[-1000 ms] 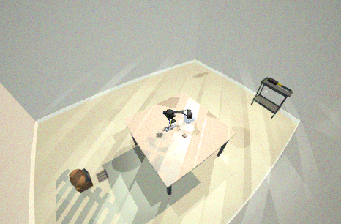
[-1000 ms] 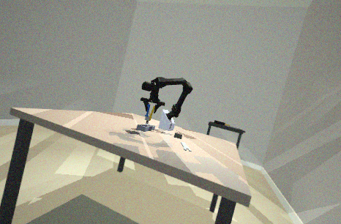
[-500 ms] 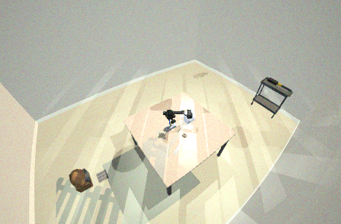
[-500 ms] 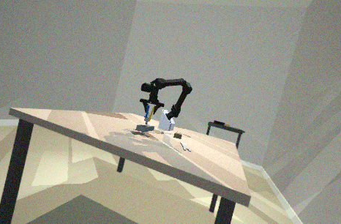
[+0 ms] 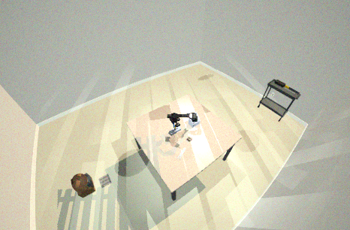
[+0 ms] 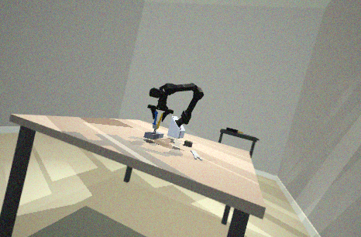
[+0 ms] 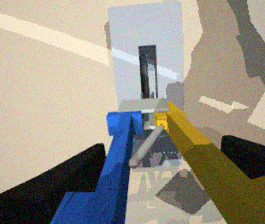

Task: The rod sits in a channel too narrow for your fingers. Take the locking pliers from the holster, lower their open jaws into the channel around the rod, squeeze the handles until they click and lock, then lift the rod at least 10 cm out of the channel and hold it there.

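Just right of the grey block (image 5: 175, 131) (image 6: 153, 135) (image 7: 121, 45), in the middle of the exterior frame, stands a pale box (image 5: 194, 123) (image 6: 176, 130) with a slanted top, near the foot of the black arm (image 5: 185, 115) (image 6: 181, 87). A small dark block (image 5: 189, 139) (image 6: 187, 143) sits lower right of these, and a thin pale forked piece (image 5: 182, 152) (image 6: 196, 156) lies in front of it. Nearer the work, the blue-and-yellow pliers (image 6: 156, 119) (image 7: 118, 162) stand upright over the grey block, handles spread, partly covering it in the wrist view. The gripper (image 5: 176, 125) (image 6: 159, 116) (image 7: 163, 147) has its fingers well apart, one outside each handle; whether they press on them I cannot tell. The block's dark slot shows at upper centre of the wrist frame, but I cannot make out the rod for certain, nor whether the jaws have it.

The wooden table (image 5: 213, 139) (image 6: 224, 170) carries bright streaks and shadow patches. Across the pale floor, a dark cart (image 5: 292, 93) (image 6: 245, 135) stands at upper right of the top view, a brown rounded object (image 5: 82, 184) at lower left, between grey walls
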Tool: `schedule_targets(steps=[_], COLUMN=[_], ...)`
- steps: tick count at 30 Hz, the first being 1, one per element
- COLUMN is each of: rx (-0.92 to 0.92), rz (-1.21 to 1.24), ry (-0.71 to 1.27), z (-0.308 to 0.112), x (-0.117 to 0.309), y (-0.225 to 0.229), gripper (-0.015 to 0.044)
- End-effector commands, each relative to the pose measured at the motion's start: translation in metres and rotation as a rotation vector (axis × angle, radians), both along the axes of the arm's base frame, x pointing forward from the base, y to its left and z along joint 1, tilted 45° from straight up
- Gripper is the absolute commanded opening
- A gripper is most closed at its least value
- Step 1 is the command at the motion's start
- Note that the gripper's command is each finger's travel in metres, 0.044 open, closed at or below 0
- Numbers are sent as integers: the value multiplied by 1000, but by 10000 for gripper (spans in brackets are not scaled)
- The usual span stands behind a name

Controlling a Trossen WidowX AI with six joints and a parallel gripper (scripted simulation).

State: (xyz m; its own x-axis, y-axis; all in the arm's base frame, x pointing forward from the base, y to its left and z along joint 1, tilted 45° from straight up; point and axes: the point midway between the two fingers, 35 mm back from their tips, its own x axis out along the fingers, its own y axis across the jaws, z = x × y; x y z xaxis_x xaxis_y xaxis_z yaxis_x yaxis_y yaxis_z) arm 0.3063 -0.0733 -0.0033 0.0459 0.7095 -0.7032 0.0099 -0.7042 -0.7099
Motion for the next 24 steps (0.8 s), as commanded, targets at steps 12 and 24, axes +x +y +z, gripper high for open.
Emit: schedule_targets(steps=[12, 24], rx=[5, 5], rz=[9, 9], ry=[10, 10], z=[-3, -7], x=[-2, -2], y=[6, 9], gripper=[318, 318])
